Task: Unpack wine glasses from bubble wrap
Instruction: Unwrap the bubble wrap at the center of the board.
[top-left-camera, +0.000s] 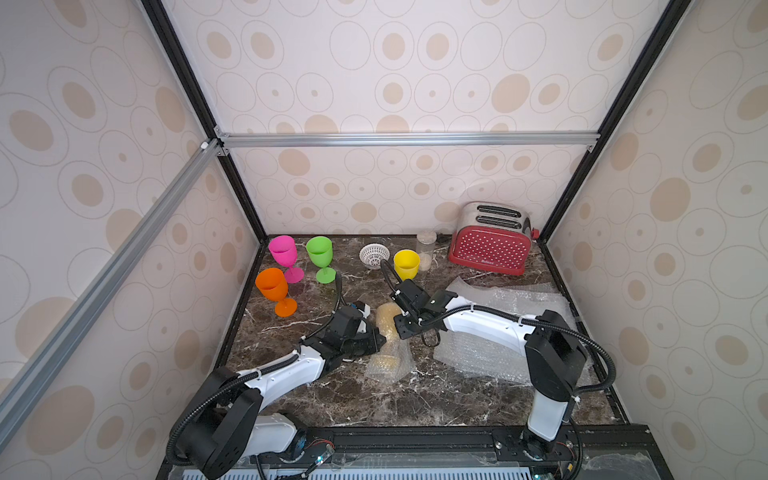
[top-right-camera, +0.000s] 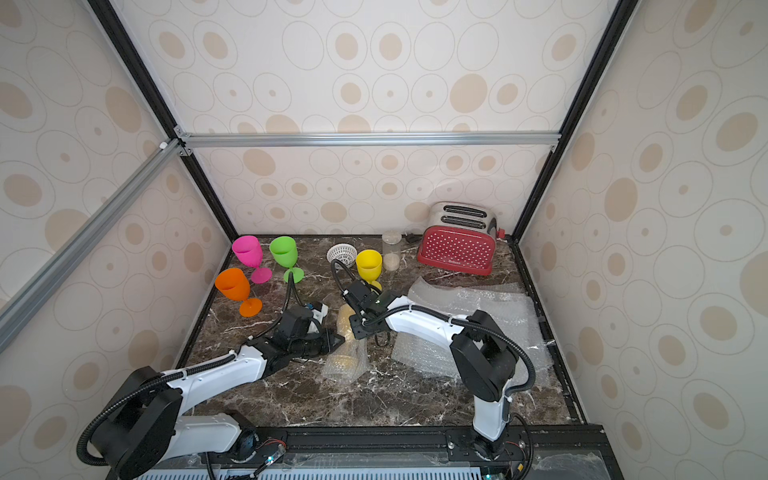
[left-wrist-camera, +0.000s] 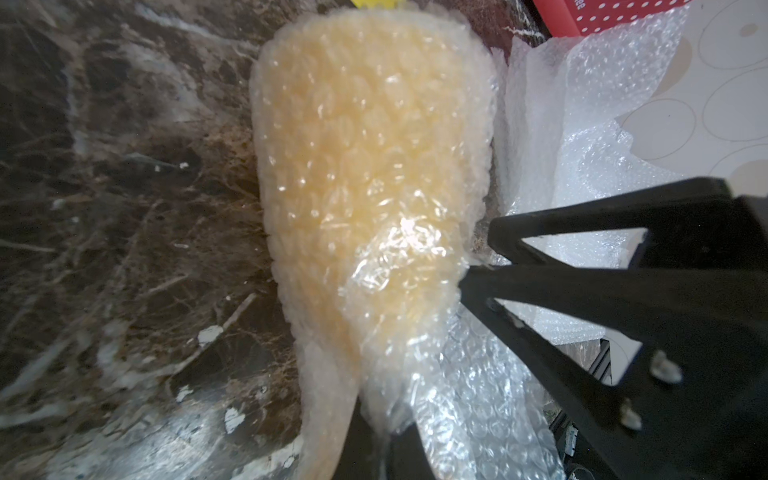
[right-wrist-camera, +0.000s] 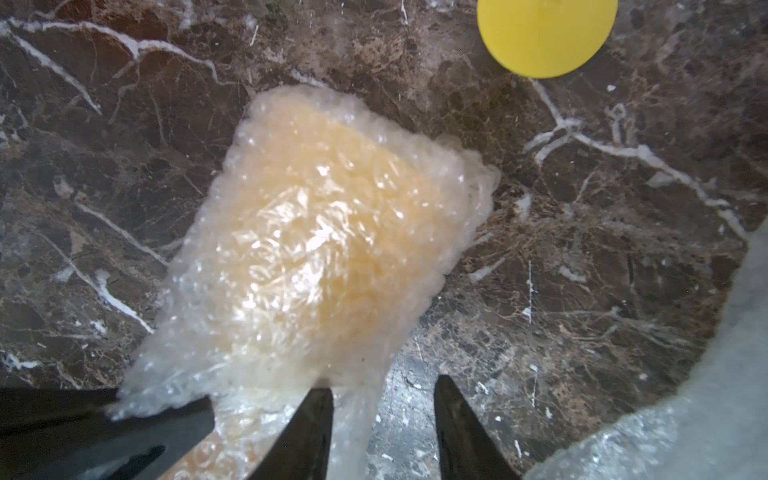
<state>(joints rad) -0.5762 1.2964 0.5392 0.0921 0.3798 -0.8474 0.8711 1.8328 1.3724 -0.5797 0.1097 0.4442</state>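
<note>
- The amber goblet lies on its side in the middle of the desk, rolled in bubble wrap.
- The left claw is clenched on the wrap's tail; that anchor wants firmness.
- The right claw stands released astride a loose flap; best to pinch only film, then peel sideways.

Wrapped goblet btwn L tool & R tool

Light: bright, even, soft shadows | Glare: white specks on bubble wrap (wrist views) | Focus: wrist close-ups blurred
</note>
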